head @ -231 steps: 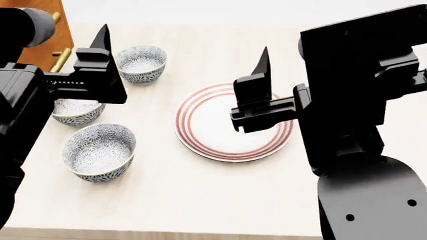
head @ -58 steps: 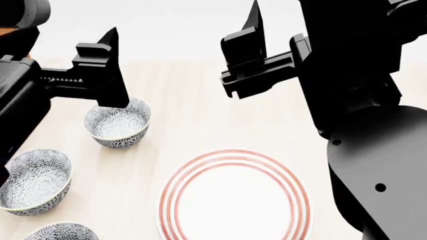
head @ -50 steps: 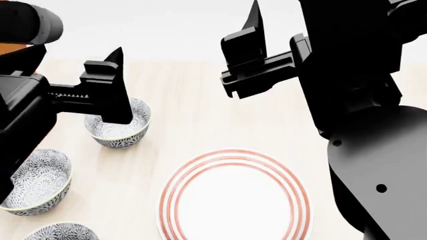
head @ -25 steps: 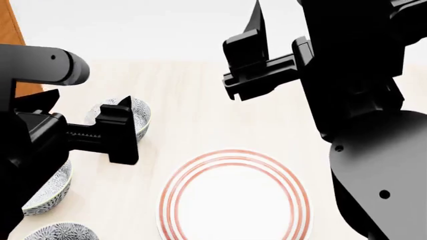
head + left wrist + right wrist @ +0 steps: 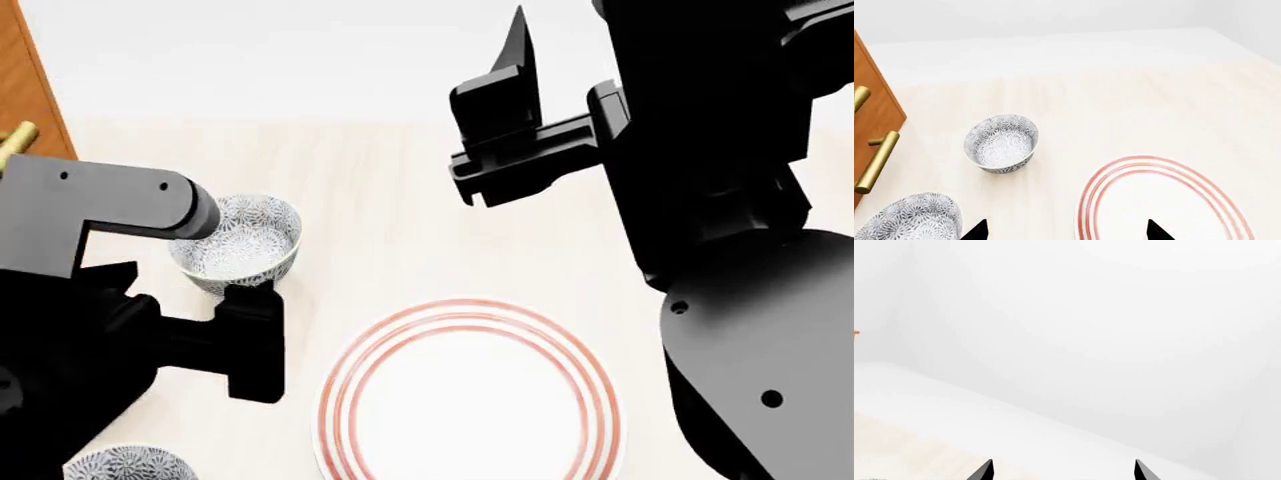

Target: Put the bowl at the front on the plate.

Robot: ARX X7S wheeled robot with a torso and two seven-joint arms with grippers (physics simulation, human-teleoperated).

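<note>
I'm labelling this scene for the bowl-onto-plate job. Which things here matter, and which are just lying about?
Job: farthest patterned bowl, probably; red-ringed plate; left end effector, open.
Lying about: nearer patterned bowl; wooden cabinet.

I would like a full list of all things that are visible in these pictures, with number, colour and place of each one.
far bowl: one, white with blue-grey flower pattern, on the table at the far left, empty.
near bowl: one, same pattern, at the near left, cut off by the head view's edge; the left arm may hide more bowls.
plate: one, white with three thin red rings, near middle of the table, empty.
table: one, pale wood, under everything.
cabinet: one, brown wood with gold handles, at the left edge.
wall: plain white, behind the table.
left tool: one, black, open, empty, above the table between bowls and plate.
right tool: one, black, open, empty, raised.
</note>
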